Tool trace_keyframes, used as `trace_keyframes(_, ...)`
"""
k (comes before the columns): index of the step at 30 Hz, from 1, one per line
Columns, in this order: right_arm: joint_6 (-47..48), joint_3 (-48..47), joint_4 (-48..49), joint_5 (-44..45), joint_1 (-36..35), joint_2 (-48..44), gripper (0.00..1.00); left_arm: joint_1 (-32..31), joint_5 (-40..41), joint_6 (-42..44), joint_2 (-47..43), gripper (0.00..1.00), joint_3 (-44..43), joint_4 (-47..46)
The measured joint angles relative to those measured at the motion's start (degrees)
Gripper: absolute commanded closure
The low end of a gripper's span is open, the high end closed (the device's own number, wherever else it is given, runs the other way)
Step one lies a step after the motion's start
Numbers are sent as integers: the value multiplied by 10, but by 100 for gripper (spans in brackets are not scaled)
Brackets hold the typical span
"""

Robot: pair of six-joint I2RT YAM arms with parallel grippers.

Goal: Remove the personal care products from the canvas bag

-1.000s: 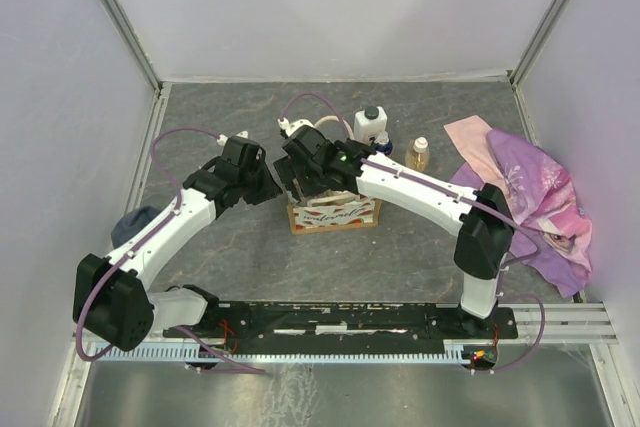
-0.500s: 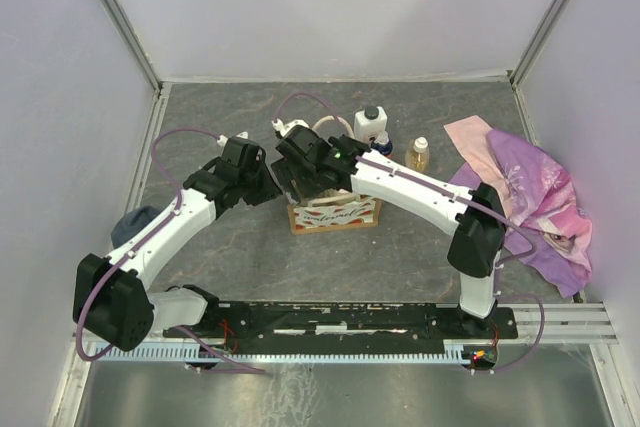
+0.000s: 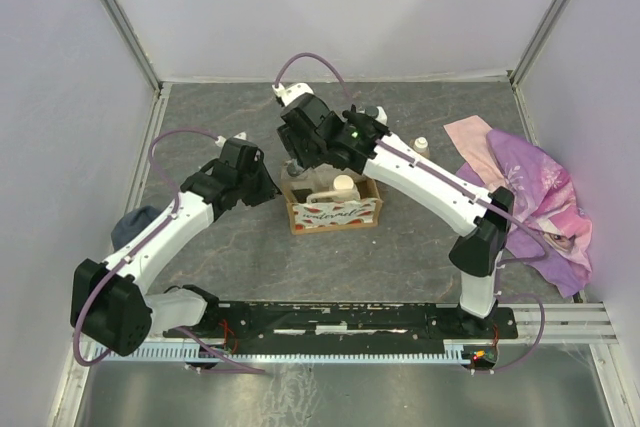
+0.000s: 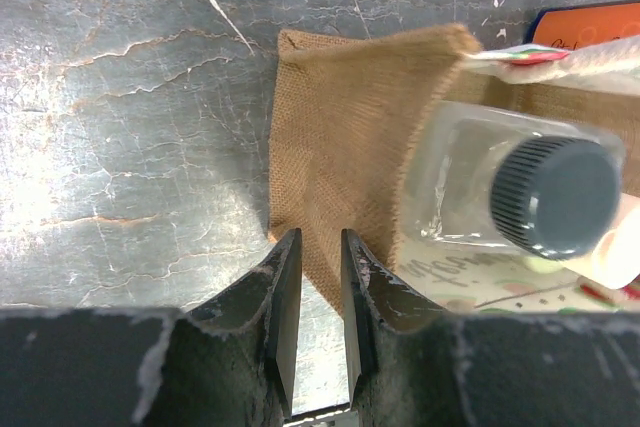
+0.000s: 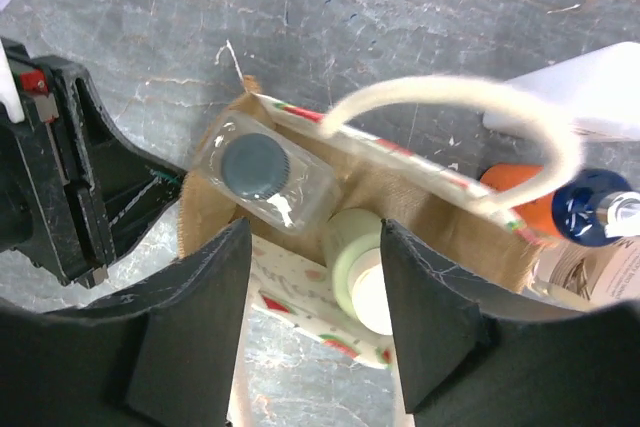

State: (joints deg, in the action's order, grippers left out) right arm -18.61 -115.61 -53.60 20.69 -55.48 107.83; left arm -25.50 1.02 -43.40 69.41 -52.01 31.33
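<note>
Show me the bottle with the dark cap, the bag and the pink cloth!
bottle (image 5: 252, 162): right wrist view, its dark cap.
bag (image 4: 335, 137): left wrist view, tan side wall.
pink cloth (image 3: 535, 187): top view, its middle.

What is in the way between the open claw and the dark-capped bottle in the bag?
Nothing visible covers the dark-capped bottle. The right gripper hangs open above the canvas bag, whose cream handle arches off to one side. A pale green bottle sits close beside it.

Black script lettering crosses the white front of the small boxy tan canvas bag (image 3: 333, 211), and it reads "watermelon". Fine print on a white bottle label (image 5: 590, 269) is illegible.
</note>
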Motion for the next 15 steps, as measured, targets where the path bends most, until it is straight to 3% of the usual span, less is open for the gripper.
trace_keyframes(3, 5, -8, 0, 1, 6, -1, 36, 0, 0, 0, -1, 71, 2, 0)
trace_keyframes(8, 4, -8, -5, -5, 16, 0, 15, 0, 1, 0, -2, 71, 4, 1)
trace_keyframes(15, -5, 7, -3, -25, 18, 5, 8, 0, 2, 0, -3, 71, 7, 3)
